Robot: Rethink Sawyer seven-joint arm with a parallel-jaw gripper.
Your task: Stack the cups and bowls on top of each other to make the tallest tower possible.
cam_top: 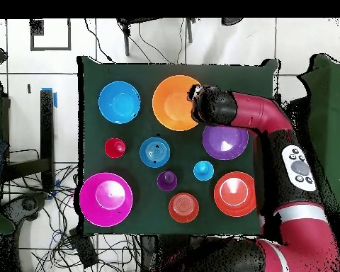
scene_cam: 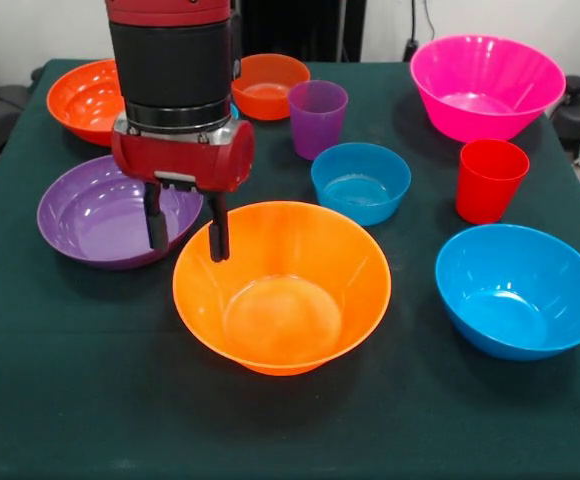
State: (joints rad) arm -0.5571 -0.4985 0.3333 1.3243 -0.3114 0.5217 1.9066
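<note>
Jaws parted, empty, over large orange bowl rim; dark green tablecloth; tiled floor.

Glossy plastic large orange bowl just under the claw; matt dark green cloth surface beneath.

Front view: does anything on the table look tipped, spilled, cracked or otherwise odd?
Nothing stands out. Every bowl and cup sits upright and apart on the green cloth, none nested yet. The tool hangs open over the gap between the large orange bowl and the purple bowl, holding nothing.
</note>
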